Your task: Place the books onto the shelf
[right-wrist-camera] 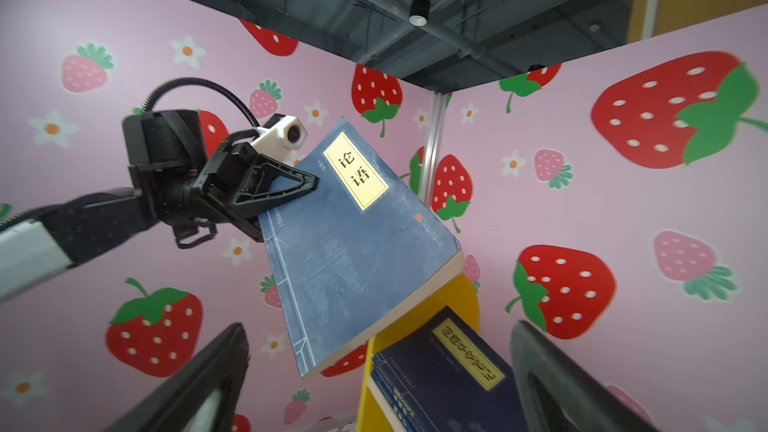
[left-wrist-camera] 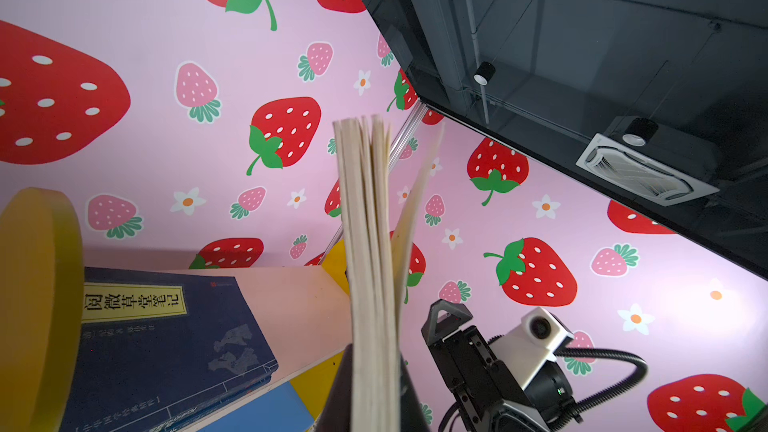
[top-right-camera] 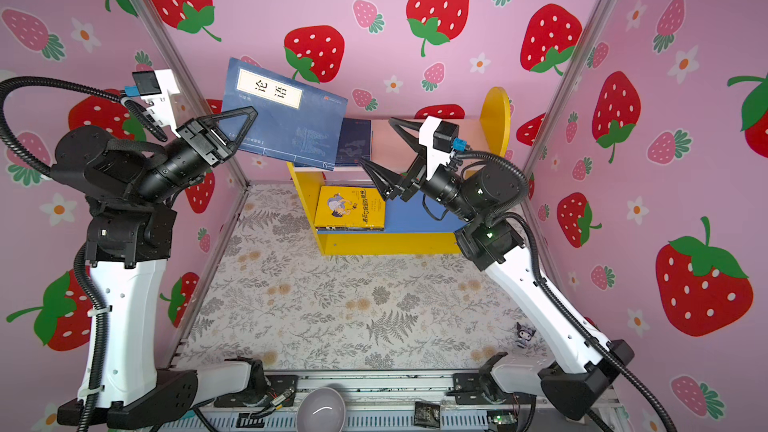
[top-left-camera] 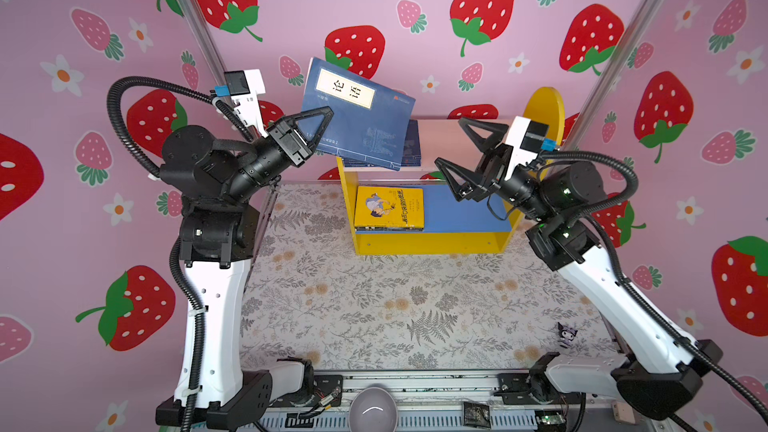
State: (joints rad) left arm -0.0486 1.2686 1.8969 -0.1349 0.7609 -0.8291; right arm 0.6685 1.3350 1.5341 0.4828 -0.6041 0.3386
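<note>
A blue book (top-left-camera: 357, 126) (top-right-camera: 291, 122) with a cream title label hangs tilted over the left end of the shelf (top-left-camera: 544, 110) (top-right-camera: 496, 114). My left gripper (top-left-camera: 328, 114) (top-right-camera: 252, 113) (right-wrist-camera: 307, 184) is shut on its corner; its page edge (left-wrist-camera: 370, 263) shows in the left wrist view. A navy book (top-left-camera: 412, 143) (left-wrist-camera: 166, 347) (right-wrist-camera: 449, 371) lies on the pink upper board. A yellow book (top-left-camera: 388, 205) (top-right-camera: 351, 207) tops a small stack on the blue lower board. My right gripper (top-left-camera: 451, 141) (top-right-camera: 377, 141) (right-wrist-camera: 378, 328) stands open and empty beside the upper board.
The floral table cover (top-left-camera: 395, 305) stretches in front of the shelf. A small figurine (top-left-camera: 567, 334) stands at the front right. A grey bowl (top-left-camera: 372, 409) and a dark packet (top-left-camera: 476, 413) sit on the front rail. Strawberry walls close in on three sides.
</note>
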